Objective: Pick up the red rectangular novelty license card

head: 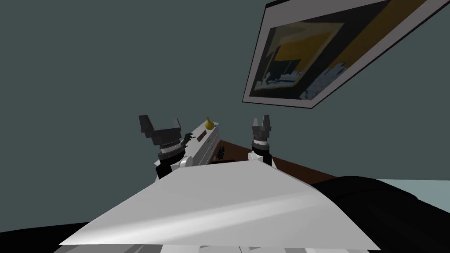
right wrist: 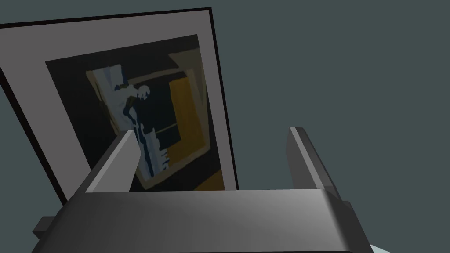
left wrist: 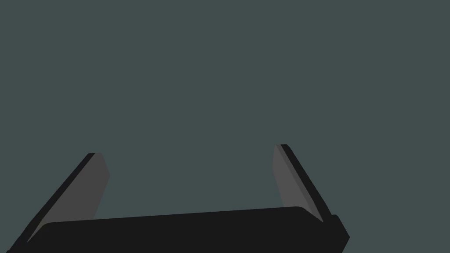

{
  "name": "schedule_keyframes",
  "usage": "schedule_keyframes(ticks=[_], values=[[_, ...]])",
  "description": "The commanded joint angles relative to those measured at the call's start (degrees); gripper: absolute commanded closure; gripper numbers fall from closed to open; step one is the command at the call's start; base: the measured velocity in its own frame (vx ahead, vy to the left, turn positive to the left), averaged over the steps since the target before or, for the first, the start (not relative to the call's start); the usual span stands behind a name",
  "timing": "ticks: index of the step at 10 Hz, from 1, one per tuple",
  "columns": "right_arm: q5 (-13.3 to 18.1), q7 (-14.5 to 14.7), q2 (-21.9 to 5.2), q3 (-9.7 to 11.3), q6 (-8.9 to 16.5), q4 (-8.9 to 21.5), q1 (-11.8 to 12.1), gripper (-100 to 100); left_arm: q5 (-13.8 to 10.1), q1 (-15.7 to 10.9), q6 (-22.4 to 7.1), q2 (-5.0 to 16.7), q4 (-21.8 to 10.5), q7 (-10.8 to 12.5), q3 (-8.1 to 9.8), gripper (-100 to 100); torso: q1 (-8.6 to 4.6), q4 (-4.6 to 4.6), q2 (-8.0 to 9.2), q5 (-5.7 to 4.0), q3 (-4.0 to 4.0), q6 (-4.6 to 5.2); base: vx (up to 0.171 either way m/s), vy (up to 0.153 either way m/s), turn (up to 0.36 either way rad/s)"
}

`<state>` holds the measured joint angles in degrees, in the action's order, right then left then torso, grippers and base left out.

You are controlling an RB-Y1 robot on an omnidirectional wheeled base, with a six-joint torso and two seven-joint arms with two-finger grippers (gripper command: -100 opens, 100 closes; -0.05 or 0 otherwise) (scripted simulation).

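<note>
Hanging up in front of the grey-green wall (head: 88, 66), the left gripper (head: 160, 121) has its jaws spread wide with nothing between them (its wrist view gives the same reading: two blades well apart against plain wall). Just to its right and beyond it runs a long white table (head: 206, 149), seen at a slant that the whole head view shares. On the table's top, nearest the left gripper, stands a small dark object (head: 189, 138) too small to identify. Next along lies the red card (head: 201, 136), flat on the top and touching neither gripper. Past the card, at the table's far end, sits a yellow pear-shaped thing (head: 209, 123). Beside the table, on a strip of brown floor (head: 285, 169), lies another small dark thing (head: 220, 153). Further right the right gripper (head: 260, 118) is raised to about the same height, well apart from the card, its jaws likewise open and empty. Above and to its right a framed picture (head: 334, 52) hangs on the wall, and a black area (head: 386, 197) lies below.
</note>
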<state>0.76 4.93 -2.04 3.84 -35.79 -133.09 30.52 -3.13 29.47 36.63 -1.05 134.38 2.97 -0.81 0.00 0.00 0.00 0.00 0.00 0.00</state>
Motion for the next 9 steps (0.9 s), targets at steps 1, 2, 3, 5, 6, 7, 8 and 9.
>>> schedule_keyframes(ticks=[1, 2, 3, 5, 6, 7, 8, 9], values=[[0.0, 0.0, 0.0, 0.0, 0.0, 0.0, 0.0, 0, 0.0, -0.7, -1.4, 1.7, -0.4, 0.2, 0.25, -100, 0.0, 0.0, 0.0, 0.0, 0.0, 0.0, 0.014, -0.012, 0.039], [0.0, 0.0, 0.0, 0.0, 0.0, 0.0, 0.0, 0, 0.0, -1.3, -2.7, 3.0, -0.8, 0.4, 0.5, -100, -0.03, -0.01, -0.04, 0.0, -0.02, 0.0, 0.04, -0.034, 0.074], [0.0, 0.0, 0.0, 0.0, 0.0, 0.0, 0.0, 0, 0.0, -2.2, -4.5, 4.2, -1.4, 0.7, 0.83, -100, -0.1, -0.03, -0.13, -0.02, -0.07, -0.01, 0.055, -0.047, 0.084], [0.0, 0.0, 0.0, 0.0, 0.0, 0.0, 0.0, 0, 0.0, -3.3, -6.8, 5.3, -2.0, 1.1, 1.23, -100, -0.16, -0.06, -0.24, -0.03, -0.14, -0.01, 0.053, -0.046, 0.053], [0.0, 0.0, 0.0, 0.0, 0.0, 0.0, 0.0, 0, -0.1, -4.5, -8.8, 6.2, -2.9, 1.5, 1.7, -100, -0.16, -0.05, -0.21, -0.04, -0.12, 0.0, 0.043, -0.039, 0.068], [0.0, 0.0, 0.0, 0.0, 0.0, 0.0, 0.0, 0, -0.1, -4.5, -9.4, 6.2, -2.9, 1.5, 1.7, -100, -0.15, -0.05, -0.2, -0.03, -0.12, 0.0, 0.034, -0.032, 0.036], [0.0, 0.0, 0.0, 0.0, 0.0, 0.0, 0.0, 0, -0.1, -5.9, -11.6, 7.0, -3.8, 2.0, 2.22, -100, -0.12, -0.04, -0.16, -0.03, -0.1, 0.0, 0.049, -0.033, 0.072], [0.0, 0.0, 0.0, 0.0, 0.0, 0.0, 0.0, 0, -0.1, -5.9, -12.3, 7.0, -3.8, 2.0, 2.22, -100, -0.12, -0.05, -0.21, -0.03, -0.12, 0.0, 0.048, -0.036, 0.046]])
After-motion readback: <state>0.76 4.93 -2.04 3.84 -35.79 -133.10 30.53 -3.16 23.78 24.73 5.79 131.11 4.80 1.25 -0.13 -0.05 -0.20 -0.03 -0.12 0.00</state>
